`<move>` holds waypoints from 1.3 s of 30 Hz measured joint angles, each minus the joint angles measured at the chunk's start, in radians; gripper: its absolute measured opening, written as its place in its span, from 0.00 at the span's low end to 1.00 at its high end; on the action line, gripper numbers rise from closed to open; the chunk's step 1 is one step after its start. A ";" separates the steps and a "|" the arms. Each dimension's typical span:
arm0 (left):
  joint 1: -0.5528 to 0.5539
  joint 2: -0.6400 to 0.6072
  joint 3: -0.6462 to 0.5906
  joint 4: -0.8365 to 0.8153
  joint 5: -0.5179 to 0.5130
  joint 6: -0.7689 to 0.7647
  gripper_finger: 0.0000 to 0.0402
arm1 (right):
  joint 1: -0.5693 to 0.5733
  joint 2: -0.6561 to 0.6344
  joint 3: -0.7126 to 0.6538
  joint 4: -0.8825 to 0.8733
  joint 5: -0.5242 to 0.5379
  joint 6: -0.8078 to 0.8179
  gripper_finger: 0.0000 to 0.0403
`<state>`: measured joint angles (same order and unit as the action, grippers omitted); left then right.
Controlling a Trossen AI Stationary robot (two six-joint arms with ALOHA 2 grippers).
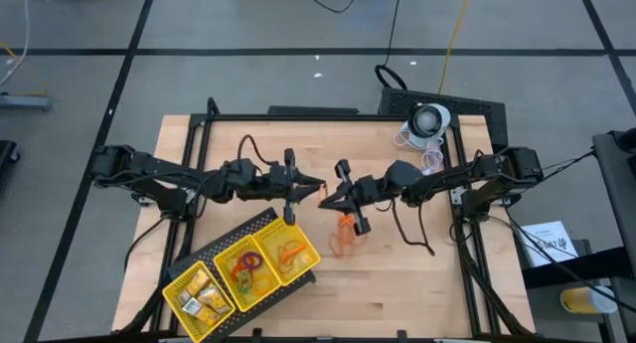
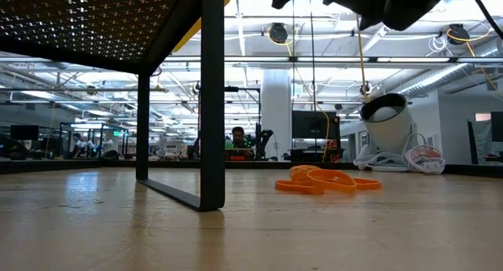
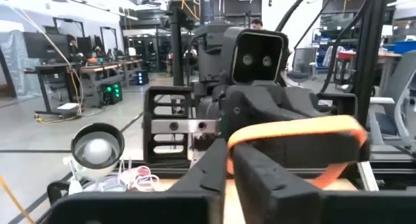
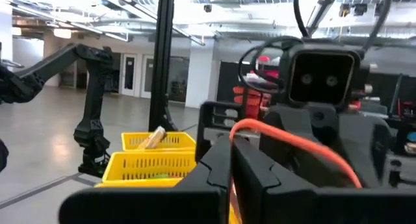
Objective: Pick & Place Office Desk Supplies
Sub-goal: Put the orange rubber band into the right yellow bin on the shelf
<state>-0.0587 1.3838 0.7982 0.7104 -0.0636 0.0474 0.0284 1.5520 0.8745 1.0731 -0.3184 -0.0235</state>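
— What is being pinched by the left gripper (image 1: 316, 187) and right gripper (image 1: 328, 199)?

— An orange rubber band (image 3: 292, 130), between both (above the table). More bands (image 1: 344, 236) are lying below.

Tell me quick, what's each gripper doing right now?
Left gripper: shut on an orange band.
Right gripper: shut on the same orange band, pinched between its fingers.
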 joint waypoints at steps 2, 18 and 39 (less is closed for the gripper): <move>0.005 0.000 0.000 -0.001 0.007 -0.005 0.03 | 0.000 0.000 0.000 -0.018 0.000 0.000 0.00; 0.010 -0.096 0.000 -0.103 0.045 -0.028 0.01 | 0.000 -0.058 -0.002 -0.198 -0.050 0.004 0.42; -0.225 -0.351 0.000 -0.502 0.133 -0.020 0.01 | -0.005 -0.334 -0.002 -0.694 0.029 0.011 0.60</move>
<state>-0.2840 1.0326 0.7985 0.2081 0.0693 0.0271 0.0235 1.2179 0.8726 0.3794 -0.2889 -0.0120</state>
